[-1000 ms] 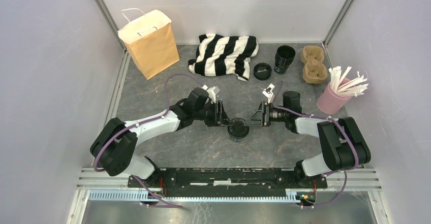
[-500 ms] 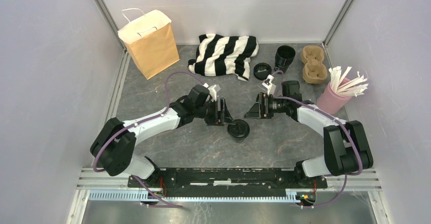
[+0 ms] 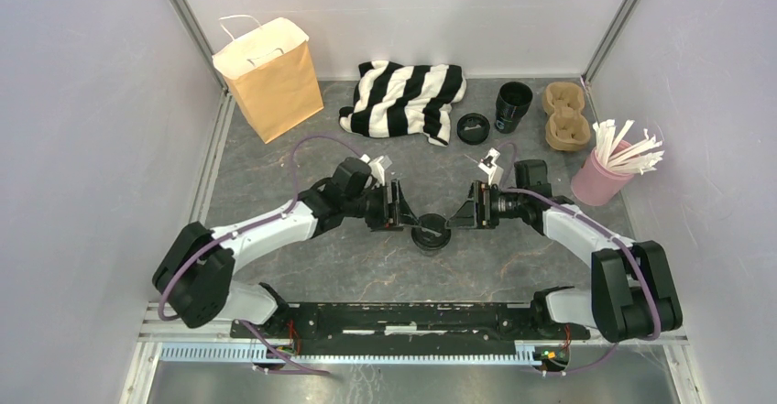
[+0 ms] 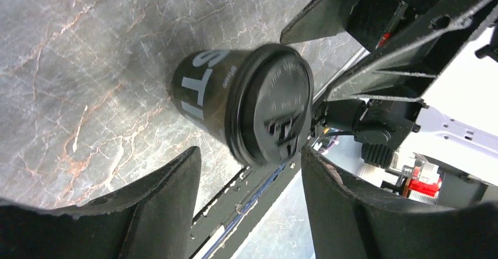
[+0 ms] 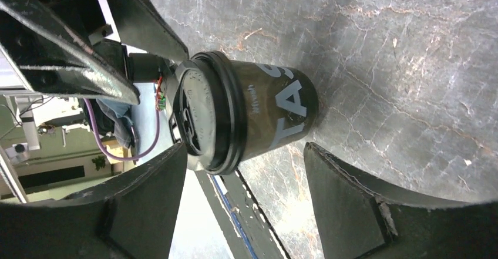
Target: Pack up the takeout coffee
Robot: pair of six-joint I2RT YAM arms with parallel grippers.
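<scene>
Fingers [image 4: 158,206] either side of the takeout coffee [image 4: 252,109] stand wider than before.

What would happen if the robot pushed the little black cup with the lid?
The takeout coffee stands upright, base narrower than its lid, so a high push would probably tip it. Being round, it might then roll. The lid looks seated, so probably little would spill.

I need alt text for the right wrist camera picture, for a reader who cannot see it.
A black takeout coffee with its lid on stands on the grey marbled table, framed by the open right gripper, which does not grip it. Beyond it, the left gripper faces it.
</scene>
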